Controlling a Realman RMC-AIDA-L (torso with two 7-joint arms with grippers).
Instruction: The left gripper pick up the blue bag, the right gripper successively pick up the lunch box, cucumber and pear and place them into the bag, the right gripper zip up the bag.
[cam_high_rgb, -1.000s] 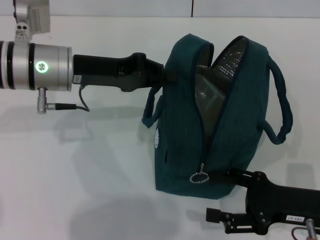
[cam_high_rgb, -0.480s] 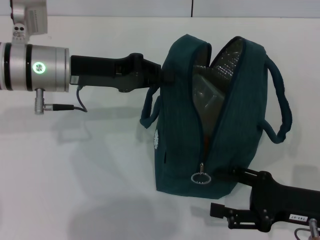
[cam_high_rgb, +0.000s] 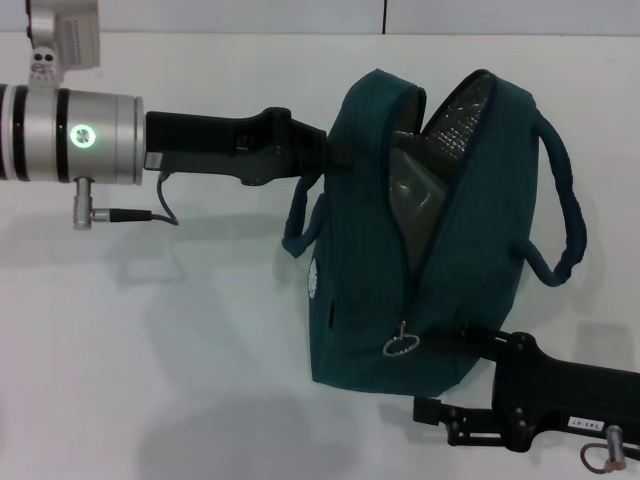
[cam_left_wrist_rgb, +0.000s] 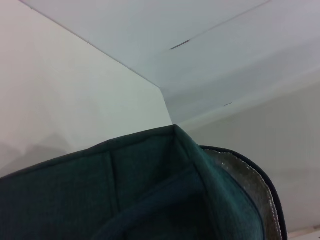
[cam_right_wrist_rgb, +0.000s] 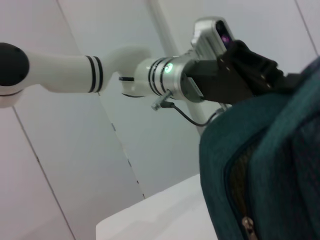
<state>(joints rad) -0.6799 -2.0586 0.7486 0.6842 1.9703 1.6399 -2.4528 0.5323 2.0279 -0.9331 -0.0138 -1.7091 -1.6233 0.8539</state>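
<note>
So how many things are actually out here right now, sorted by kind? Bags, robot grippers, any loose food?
Blue bags: 1, the blue bag, standing upright, its zip partly open.
Robot grippers: 2, the left gripper at the bag's upper side and the right gripper at its base near the zipper pull.
Loose food or lunch box on the table: 0 in view.
Total: 3.

bright, even overhead light washes the white table (cam_high_rgb: 200, 350) nearly flat, soft grey shadows pooling under the bag (cam_high_rgb: 430, 230) and left arm (cam_high_rgb: 150, 140), while its silver lining (cam_high_rgb: 455, 115) glints faintly.
</note>
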